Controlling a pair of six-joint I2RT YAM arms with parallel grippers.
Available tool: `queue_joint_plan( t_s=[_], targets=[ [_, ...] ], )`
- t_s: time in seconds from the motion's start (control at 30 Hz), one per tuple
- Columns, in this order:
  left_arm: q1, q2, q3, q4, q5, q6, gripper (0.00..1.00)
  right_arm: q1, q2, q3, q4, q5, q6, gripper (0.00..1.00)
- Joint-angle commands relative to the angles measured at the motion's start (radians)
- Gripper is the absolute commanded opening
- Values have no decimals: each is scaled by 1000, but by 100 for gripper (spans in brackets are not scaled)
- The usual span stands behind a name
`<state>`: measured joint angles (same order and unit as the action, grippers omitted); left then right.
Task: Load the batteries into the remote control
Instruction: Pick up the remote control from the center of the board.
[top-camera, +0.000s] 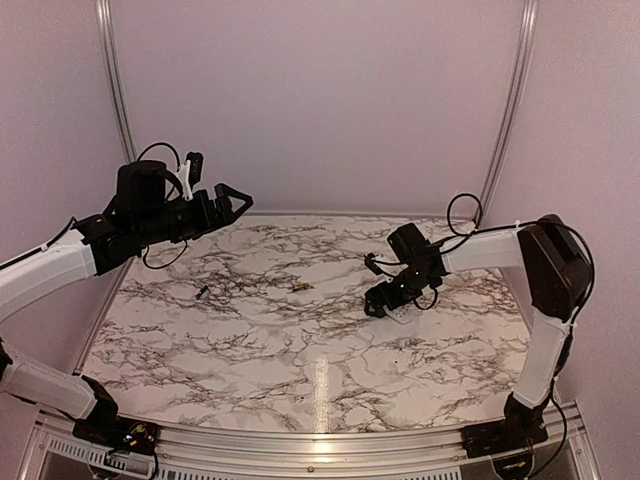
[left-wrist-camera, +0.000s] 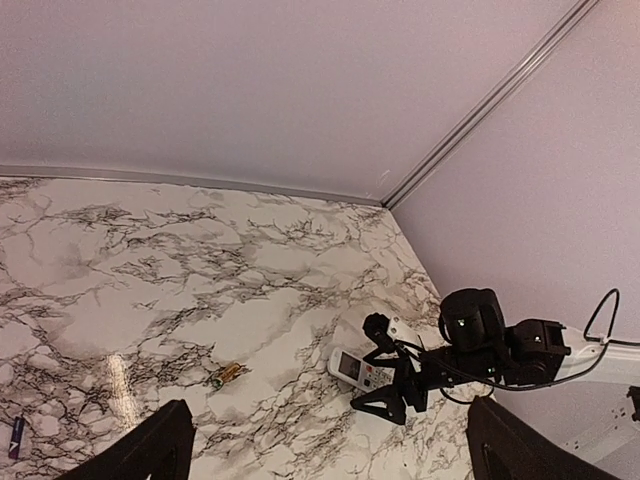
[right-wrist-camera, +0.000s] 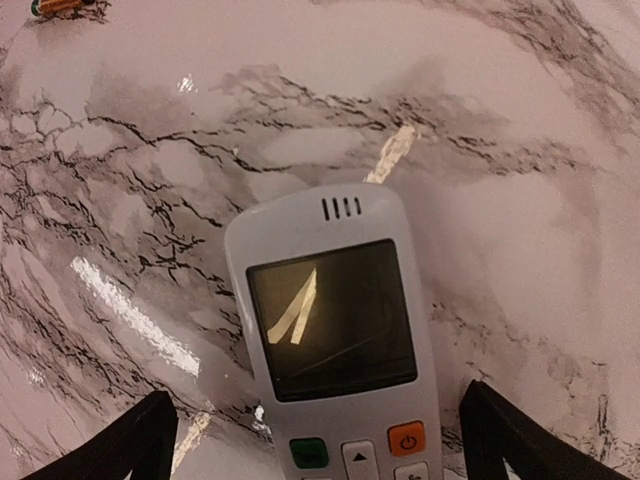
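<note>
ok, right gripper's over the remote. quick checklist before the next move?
1. Right gripper open: ok, one finger on each side of the remote control.
2. Remote lying flat on the table: ok, screen facing up.
3. Battery compartment within reach: not ok, the remote's back is hidden underneath.
4. First battery located: ok, a golden battery lies loose near the table's middle, apart from the remote.
5. Second battery located: ok, the small dark item is a battery, left of the golden one.
6. Left gripper open and empty: ok, raised above the table.
</note>
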<state>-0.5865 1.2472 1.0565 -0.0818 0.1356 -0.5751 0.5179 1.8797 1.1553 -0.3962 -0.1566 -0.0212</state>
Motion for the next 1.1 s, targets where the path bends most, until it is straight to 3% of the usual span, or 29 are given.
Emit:
queue_joint_plan(
  t_s=[0.0,0.23,0.57,0.83,1.07],
  targets=[
    [-4,19,47,-57,81,-53,99,12,54,77,-80,56,-51,94],
    [-4,82,193,-105,134,-28,99,64,162,212,-179,132,-89,81],
    [5,123,178,-64,155,-52,99,71,200,264,-216,125,-89,48],
    [7,64,-11,125,157,-1,99,71,143,253,-178,-10,-73,28],
    [7,-16,-178,294,168,64,99,71,23,279,-57,-248,1,22]
  ],
)
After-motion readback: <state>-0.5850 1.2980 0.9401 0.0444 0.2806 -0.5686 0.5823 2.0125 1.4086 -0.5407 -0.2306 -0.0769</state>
